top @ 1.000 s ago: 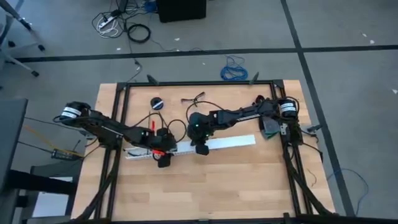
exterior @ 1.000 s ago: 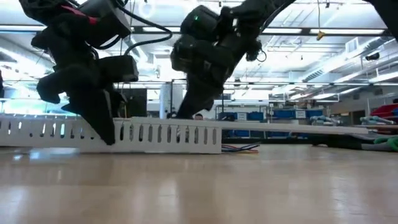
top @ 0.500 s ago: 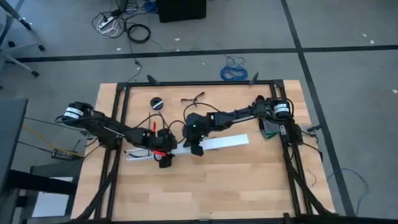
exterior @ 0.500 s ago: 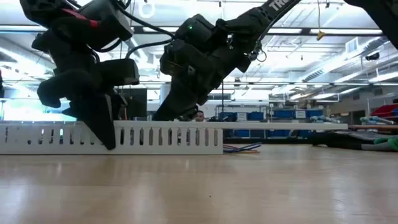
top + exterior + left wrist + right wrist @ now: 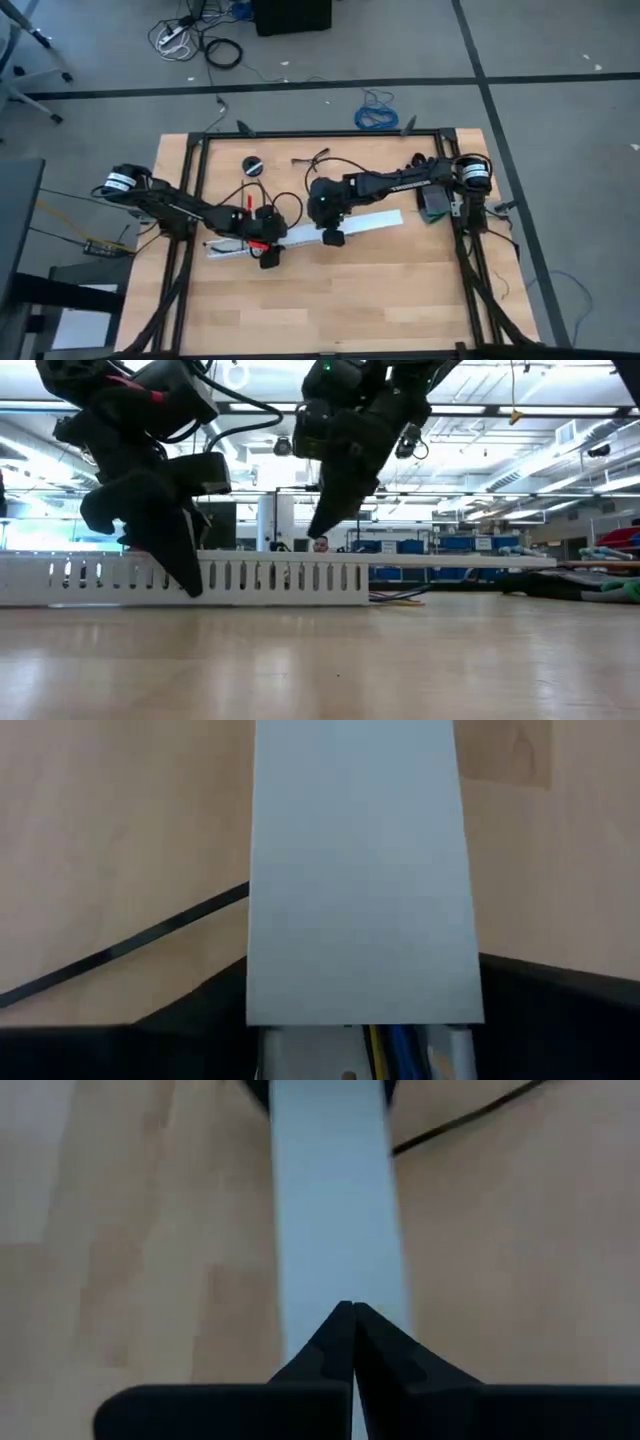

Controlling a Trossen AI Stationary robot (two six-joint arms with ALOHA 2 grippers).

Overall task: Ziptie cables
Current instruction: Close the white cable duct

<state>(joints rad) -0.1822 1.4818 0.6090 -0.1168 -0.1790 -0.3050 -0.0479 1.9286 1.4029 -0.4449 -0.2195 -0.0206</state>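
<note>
While both arms crowd the white slotted strip [image 5: 300, 233] on the desk [image 5: 330, 300]:
Left hand [image 5: 268, 256]: at the strip's left half, straddling the strip; whether it pinches I cannot tell.
Right hand [image 5: 352, 1342]: above the strip's middle, fingers pressed together, tips pointing down at the flat white lid.
Cables [image 5: 400, 598]: thin coloured wires poking out from behind the strip's right end, low on the desk.
Strip interior: yellow and blue wires [image 5: 385, 1045] show under the lid's edge.

The slotted strip [image 5: 300, 235] is white with dark vertical slits, lying on a pale wood-grain surface [image 5: 350, 300]. Both arms are black; a blue coiled cable [image 5: 377, 112] lies at twelve o'clock.
</note>
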